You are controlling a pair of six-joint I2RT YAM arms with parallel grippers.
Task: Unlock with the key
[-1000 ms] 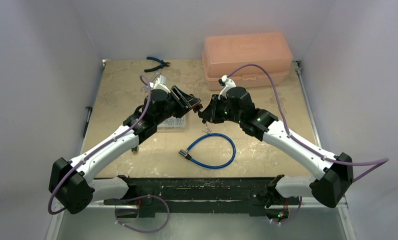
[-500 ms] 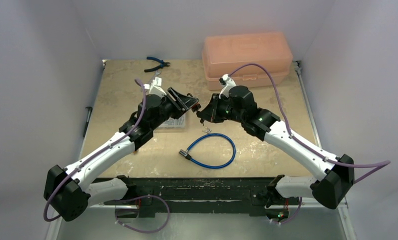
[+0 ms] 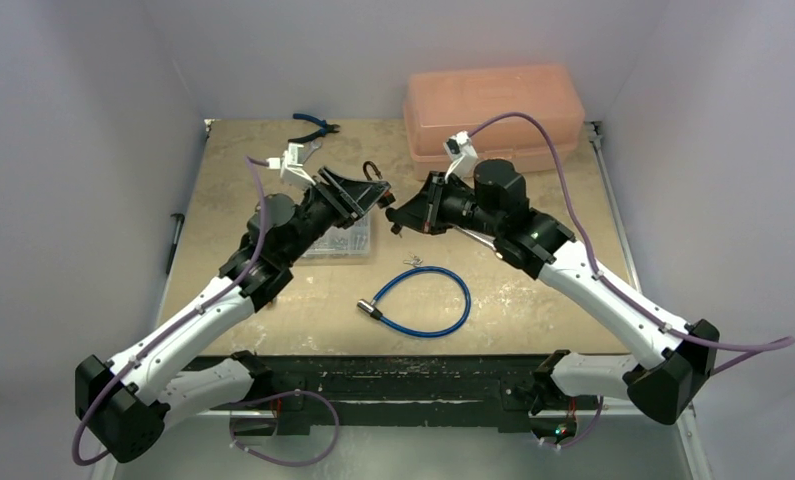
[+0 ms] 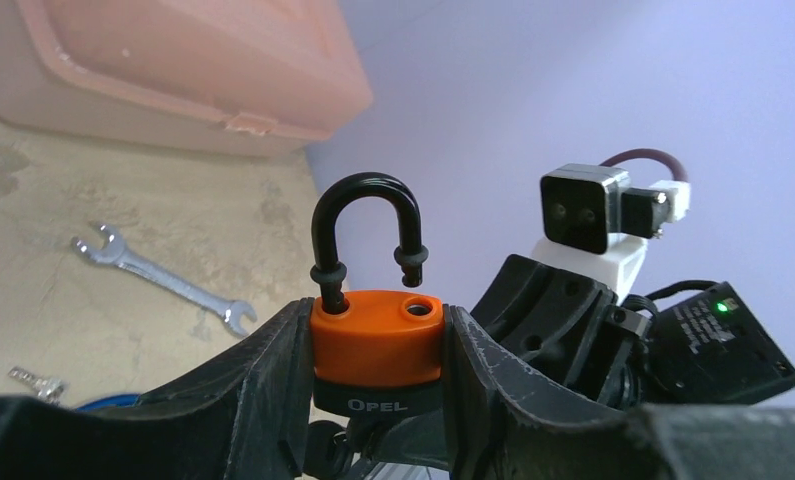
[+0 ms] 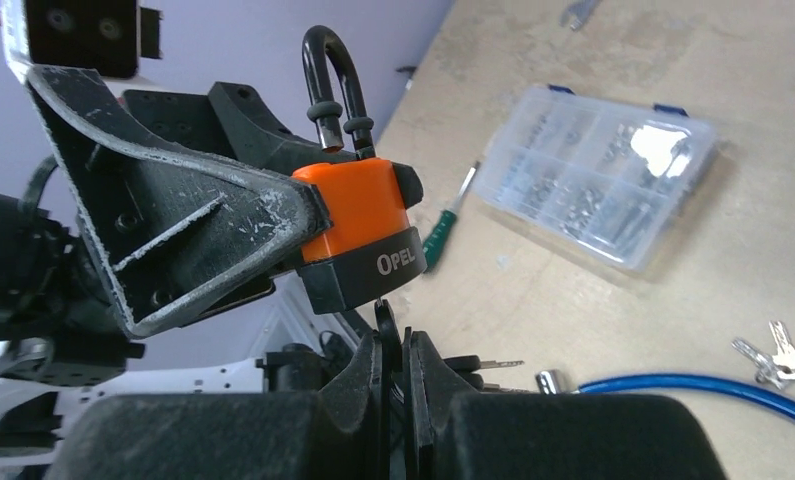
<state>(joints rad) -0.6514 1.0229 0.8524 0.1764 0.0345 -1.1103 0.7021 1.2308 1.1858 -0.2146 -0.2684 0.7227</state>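
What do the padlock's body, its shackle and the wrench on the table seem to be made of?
The padlock body looks like smooth orange plastic, evenly coloured with a soft sheen, over a black base. The shackle is probably metal under a glossy black coating, given its highlights. The wrench is bare, shiny silvery metal.

clutter on tan tabletop (image 3: 513, 320)
pink toolbox (image 3: 493, 118) at far edge, pliers (image 3: 313, 127) far left, clear organiser (image 5: 598, 188) mid-left, blue cable loop (image 3: 423, 302) near front, silver keys (image 5: 773, 355) just beside it.

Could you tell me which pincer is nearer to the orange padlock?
Left: the left pincer clamps the orange padlock; the right pincer sits just beneath its base, pinching the black-headed metal key.
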